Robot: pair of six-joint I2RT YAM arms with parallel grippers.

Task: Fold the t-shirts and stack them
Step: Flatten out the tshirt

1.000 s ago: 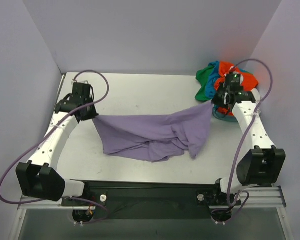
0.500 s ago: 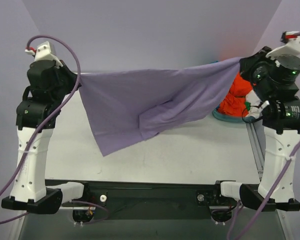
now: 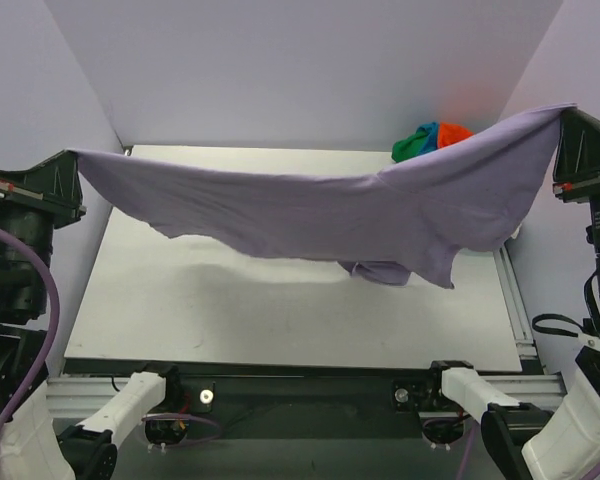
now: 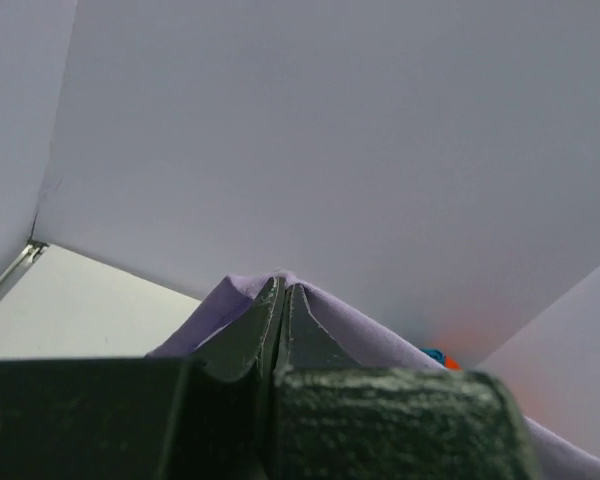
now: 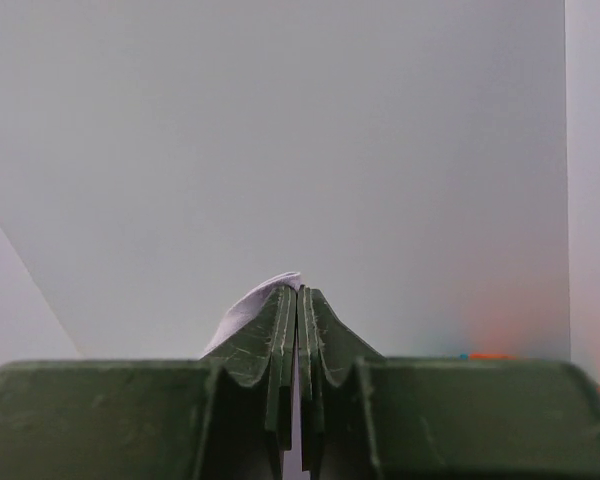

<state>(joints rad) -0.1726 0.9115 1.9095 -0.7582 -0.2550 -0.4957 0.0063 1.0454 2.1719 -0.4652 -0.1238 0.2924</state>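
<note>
The lavender-purple t-shirt (image 3: 310, 215) hangs stretched wide in the air between both arms, high above the table, its lower part drooping at centre right. My left gripper (image 3: 77, 155) is shut on its left corner; in the left wrist view the cloth (image 4: 365, 335) wraps over the closed fingertips (image 4: 283, 290). My right gripper (image 3: 563, 112) is shut on its right corner; a fold of cloth (image 5: 252, 305) shows at the closed tips (image 5: 298, 292). A heap of green, teal-blue and orange-red t-shirts (image 3: 428, 140) lies at the back right, mostly hidden behind the purple shirt.
The white table (image 3: 280, 310) lies under the hanging shirt, with lavender walls at the back and sides. A metal rail (image 3: 515, 310) runs along the table's right edge. The arm bases sit at the near edge.
Both arms have risen and spread further apart toward the camera. The purple shirt, held lower between both grippers a second ago, now hangs stretched wide and high.
</note>
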